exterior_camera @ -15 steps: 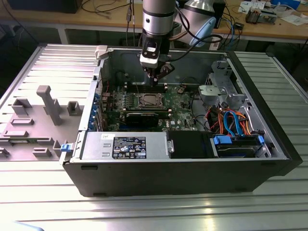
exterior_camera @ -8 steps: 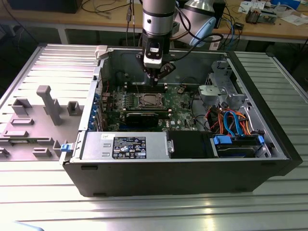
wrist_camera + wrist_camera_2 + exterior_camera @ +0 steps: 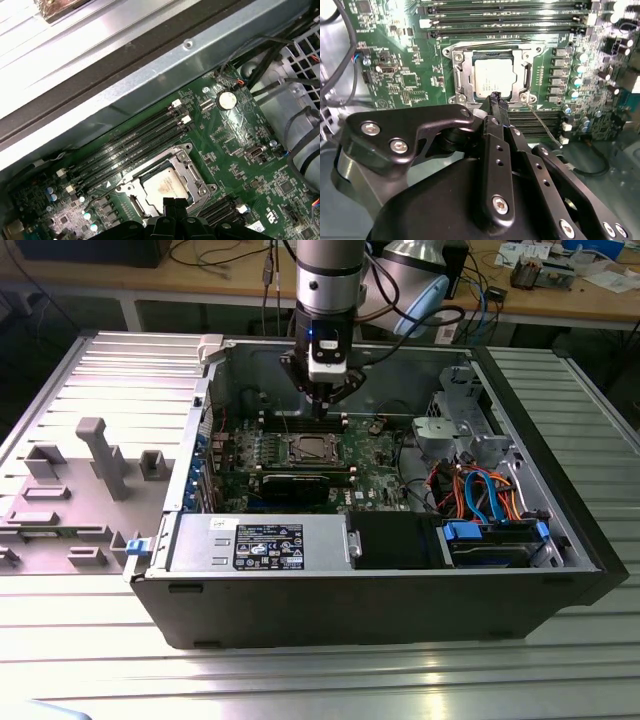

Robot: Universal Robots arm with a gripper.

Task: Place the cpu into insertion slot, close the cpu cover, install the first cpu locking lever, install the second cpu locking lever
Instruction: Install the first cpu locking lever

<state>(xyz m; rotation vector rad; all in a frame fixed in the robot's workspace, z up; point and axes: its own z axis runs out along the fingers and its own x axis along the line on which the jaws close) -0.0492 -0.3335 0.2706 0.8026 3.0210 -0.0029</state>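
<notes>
While hovering gripper (image 3: 495, 98) pinched shut & empty just above insertion slot (image 3: 535, 50), noting cpu (image 3: 492, 79) seated inside, cpu cover (image 3: 465, 82) lying down; prob. working 1st locking step, needing precise tip placement.

You have one cpu (image 3: 492, 77) and one cpu cover (image 3: 526, 75) just beyond the gripper (image 3: 496, 97), four memory slots (image 3: 130, 142) farther on, one coin battery (image 3: 226, 100).

- I see the cpu (image 3: 492, 77) lying flat inside the window of the cpu cover (image 3: 461, 81).
- My gripper (image 3: 496, 99) hangs at the cover's edge, fingers (image 3: 498, 107) pressed together.
- The green circuit board (image 3: 400, 75) surrounds them.
</notes>
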